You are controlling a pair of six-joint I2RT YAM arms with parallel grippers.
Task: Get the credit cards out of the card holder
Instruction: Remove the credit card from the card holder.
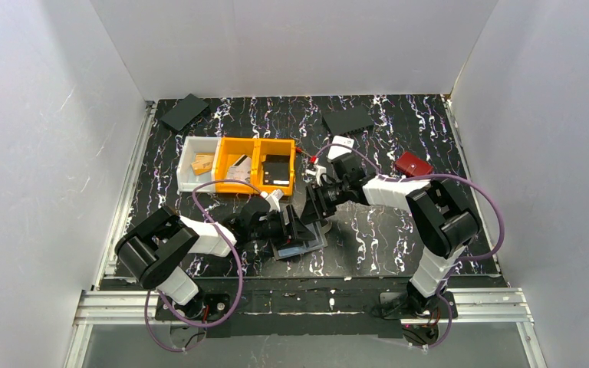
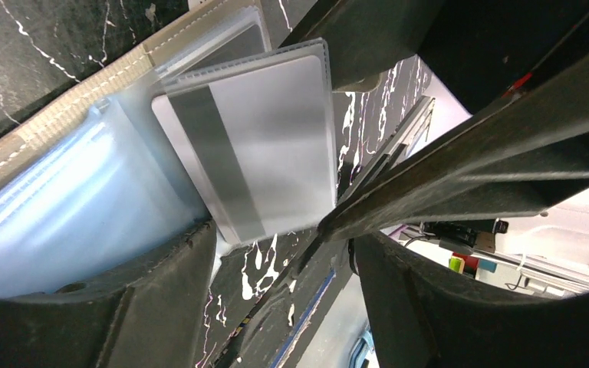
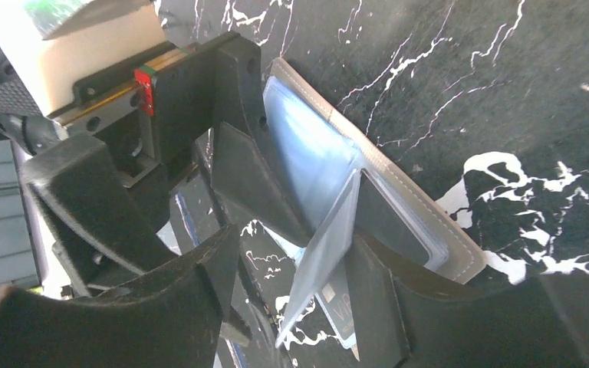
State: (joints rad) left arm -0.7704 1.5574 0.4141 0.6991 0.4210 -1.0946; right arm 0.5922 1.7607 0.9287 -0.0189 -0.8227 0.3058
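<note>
Left jaws, apart, are pinning the card holder [image 2: 69, 192] beneath them while the right jaws, also apart, are straddling a half-drawn credit card [image 2: 261, 138] needing a firm clamp.

The overhead view is evenly, brightly lit; soft shadows are cast on the table [image 1: 368, 238]. In the left wrist view, glare is caught on the card holder [image 2: 61, 215] at lower left. Near foreground is blurred in both wrist views.
</note>
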